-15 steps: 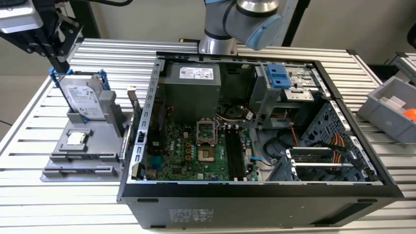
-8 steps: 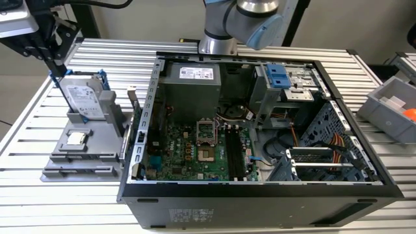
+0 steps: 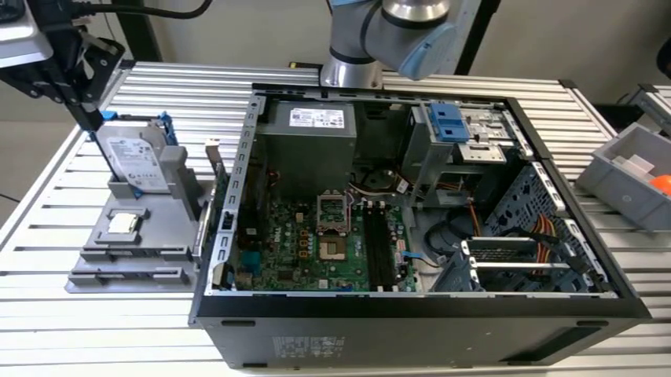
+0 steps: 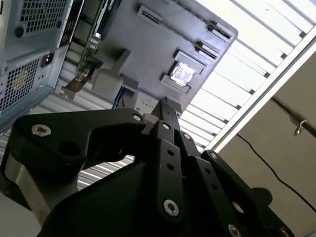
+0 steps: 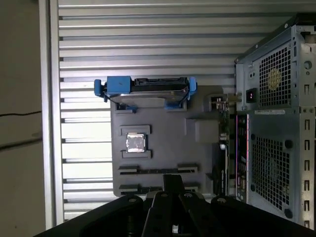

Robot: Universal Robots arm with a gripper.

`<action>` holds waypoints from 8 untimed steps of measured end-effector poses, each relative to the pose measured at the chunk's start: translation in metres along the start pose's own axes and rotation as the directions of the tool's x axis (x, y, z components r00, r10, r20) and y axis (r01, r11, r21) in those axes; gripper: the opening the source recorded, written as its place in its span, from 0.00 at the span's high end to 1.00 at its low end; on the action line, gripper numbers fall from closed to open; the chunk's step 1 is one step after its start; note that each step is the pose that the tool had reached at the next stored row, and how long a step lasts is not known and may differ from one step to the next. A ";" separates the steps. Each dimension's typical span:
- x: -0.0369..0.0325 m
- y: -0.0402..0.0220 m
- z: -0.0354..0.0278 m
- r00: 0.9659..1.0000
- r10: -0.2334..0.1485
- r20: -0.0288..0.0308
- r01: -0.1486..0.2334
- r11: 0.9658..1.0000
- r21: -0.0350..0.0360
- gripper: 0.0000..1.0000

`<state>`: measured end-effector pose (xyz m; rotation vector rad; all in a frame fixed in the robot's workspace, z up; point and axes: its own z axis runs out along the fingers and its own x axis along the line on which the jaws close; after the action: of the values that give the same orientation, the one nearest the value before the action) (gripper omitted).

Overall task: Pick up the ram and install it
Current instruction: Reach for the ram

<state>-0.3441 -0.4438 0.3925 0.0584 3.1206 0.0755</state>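
Second wrist view: fingers (image 4: 167, 126) pressed together above the gray tray (image 4: 148, 54).

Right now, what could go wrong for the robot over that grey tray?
The end effector hangs close to the upright hard drive on the grey tray, so it might bump it. The black slots sit deep inside the open case among crowded parts, so something lowered there could catch a wall or cable.

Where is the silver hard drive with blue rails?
The hard drive sits in the grey plastic holder, to the exterior view's left of the black computer case.
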 end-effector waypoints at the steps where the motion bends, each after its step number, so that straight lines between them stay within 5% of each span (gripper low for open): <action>1: 0.0000 -0.0014 0.0000 1.000 0.000 0.000 0.000 1.000 0.000 1.00; 8: 0.0000 -0.0112 -0.0005 1.000 0.000 0.000 0.000 1.000 0.000 1.00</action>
<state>-0.3445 -0.4550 0.3925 0.0584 3.1210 0.0755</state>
